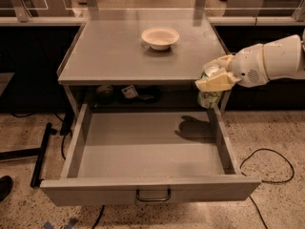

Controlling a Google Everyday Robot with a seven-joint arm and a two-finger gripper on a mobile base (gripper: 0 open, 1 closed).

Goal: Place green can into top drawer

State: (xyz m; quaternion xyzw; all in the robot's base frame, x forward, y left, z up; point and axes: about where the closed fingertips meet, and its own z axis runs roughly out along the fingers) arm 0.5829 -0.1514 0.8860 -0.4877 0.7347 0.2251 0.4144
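**Grey table with one bowl on top**

The grey table (109,56) stands on a speckled floor (267,128). A white bowl (160,36) sits upright near the back of the tabletop. The top drawer (152,191) is pulled open below. At the table's front right corner, the gripper (213,82) grips the green can (208,99).
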